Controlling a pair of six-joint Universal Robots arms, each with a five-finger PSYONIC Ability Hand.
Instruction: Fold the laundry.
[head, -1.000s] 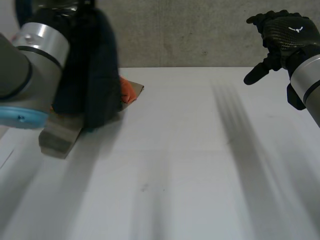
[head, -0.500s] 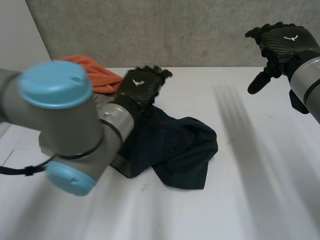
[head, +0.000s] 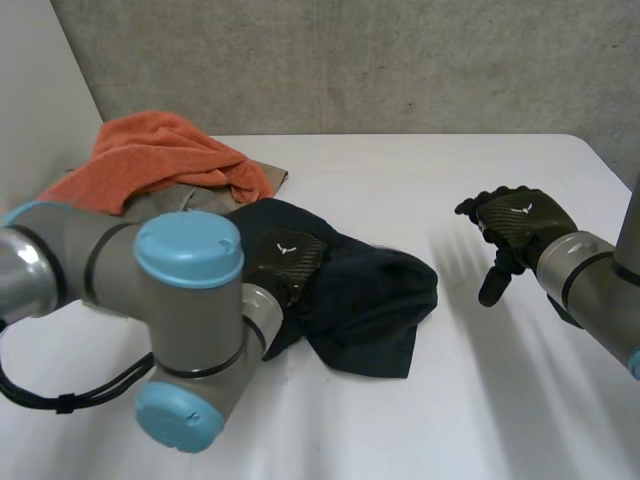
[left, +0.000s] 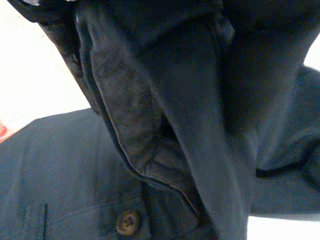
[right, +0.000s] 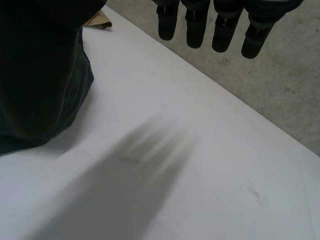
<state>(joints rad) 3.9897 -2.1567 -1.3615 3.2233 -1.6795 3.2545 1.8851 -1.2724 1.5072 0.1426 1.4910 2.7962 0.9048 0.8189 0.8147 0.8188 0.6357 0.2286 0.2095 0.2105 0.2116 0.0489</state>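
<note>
A dark navy garment (head: 370, 300) lies crumpled on the middle of the white table (head: 420, 180). My left hand (head: 285, 255) rests back-up on the garment's near-left part, at the end of the left arm that crosses the foreground. The left wrist view is close on the garment's folds (left: 190, 100), with a brown button (left: 127, 221) by a pocket seam. My right hand (head: 515, 222) hovers open over bare table to the right of the garment and touches nothing. In the right wrist view its straight fingers (right: 195, 25) hang above the table, and the garment (right: 40, 75) lies beside them.
An orange cloth (head: 160, 155) is heaped at the back left on a tan cloth (head: 270, 178), just behind the navy garment. A grey wall (head: 400, 60) runs along the table's far edge. Bare table (right: 200, 150) stretches under and around the right hand.
The left arm swung the navy garment from up at the back left down onto the table's middle. The right hand dropped from high at the right to just above the table.
</note>
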